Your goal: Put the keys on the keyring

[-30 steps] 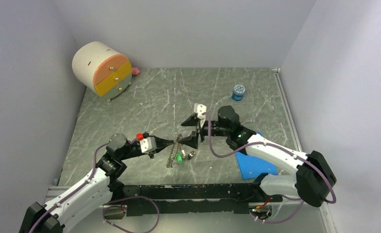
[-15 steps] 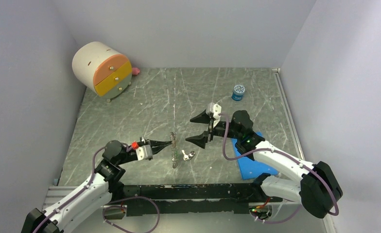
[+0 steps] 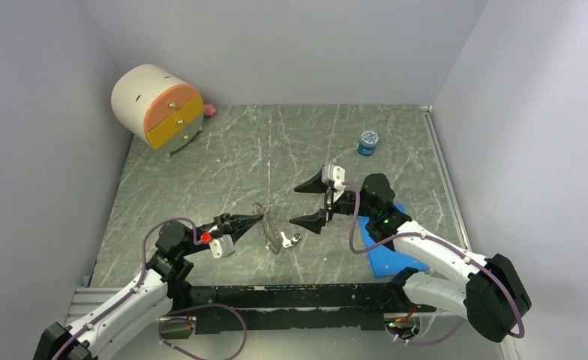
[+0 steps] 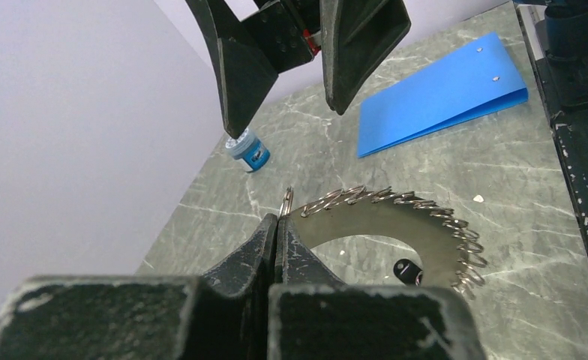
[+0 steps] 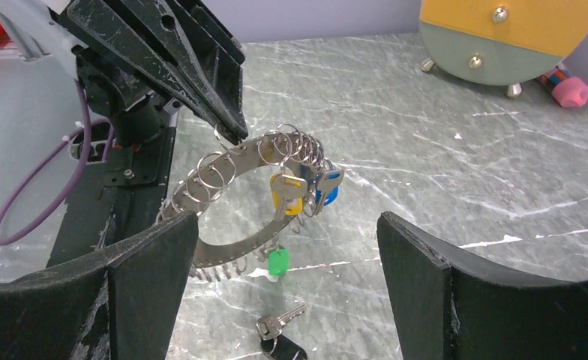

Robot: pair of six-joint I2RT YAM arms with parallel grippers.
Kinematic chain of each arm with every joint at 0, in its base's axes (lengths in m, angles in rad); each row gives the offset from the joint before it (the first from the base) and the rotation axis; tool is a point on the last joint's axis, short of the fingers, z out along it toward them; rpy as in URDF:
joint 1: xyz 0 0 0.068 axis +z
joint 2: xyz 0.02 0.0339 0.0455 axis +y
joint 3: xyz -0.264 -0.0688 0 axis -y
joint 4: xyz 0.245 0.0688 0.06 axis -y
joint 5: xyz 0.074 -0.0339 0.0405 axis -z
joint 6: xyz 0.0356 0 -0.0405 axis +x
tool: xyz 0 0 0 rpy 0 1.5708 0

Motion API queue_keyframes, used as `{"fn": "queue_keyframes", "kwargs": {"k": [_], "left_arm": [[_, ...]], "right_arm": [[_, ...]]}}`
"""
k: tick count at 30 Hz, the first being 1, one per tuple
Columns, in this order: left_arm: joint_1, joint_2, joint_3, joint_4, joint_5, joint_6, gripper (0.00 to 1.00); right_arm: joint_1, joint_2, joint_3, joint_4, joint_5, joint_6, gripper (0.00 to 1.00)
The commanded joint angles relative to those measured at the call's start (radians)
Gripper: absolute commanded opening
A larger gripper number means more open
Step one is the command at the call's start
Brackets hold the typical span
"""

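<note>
Two arms face each other over a grey marbled table. A round drawer unit stands well beyond the left gripper, at the far left corner. A blue folder lies behind the right gripper, partly under that arm. The left gripper's jaws are pressed together on the rim of the keyring, a toothed silvery hoop strung with small split rings (it stands tilted, its lower edge well above the table). The right gripper stands just across from the hoop, its jaws spread wide and holding nothing. A small blue jar sits well beyond the right gripper, toward the back wall. A yellow key and a blue key hang from the hoop just past the left gripper's tips, and a green key dangles at its lower edge. A black key lies loose on the table beside the hoop, on the right gripper's side.
</note>
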Motion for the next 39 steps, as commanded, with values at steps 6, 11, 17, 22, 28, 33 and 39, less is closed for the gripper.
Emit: {"fn": "queue_keyframes", "kwargs": {"k": [6,11,17,22,28,33,39], "left_arm": [[-0.004,0.003,0.198,-0.289,-0.171,-0.208,0.02],[-0.004,0.031,0.267,-0.442,-0.276,-0.298,0.03],[-0.004,0.026,0.262,-0.460,-0.438,-0.393,0.03],[-0.003,0.036,0.255,-0.460,-0.457,-0.407,0.03],[-0.004,0.047,0.245,-0.439,-0.437,-0.419,0.03],[-0.002,0.059,0.247,-0.438,-0.423,-0.420,0.03],[-0.004,0.062,0.250,-0.447,-0.420,-0.420,0.03]], "right_arm": [[-0.004,-0.010,-0.013,0.002,0.169,0.040,0.93],[-0.010,-0.024,0.004,-0.128,0.489,0.207,0.99],[-0.024,0.062,0.121,-0.434,0.567,0.296,0.99],[-0.024,0.149,0.071,-0.411,0.354,0.388,0.89],[-0.024,0.289,-0.028,-0.208,0.154,0.583,0.63],[-0.022,0.415,-0.075,-0.057,0.079,0.730,0.42],[-0.011,0.486,-0.114,-0.008,0.063,0.785,0.38]]}}
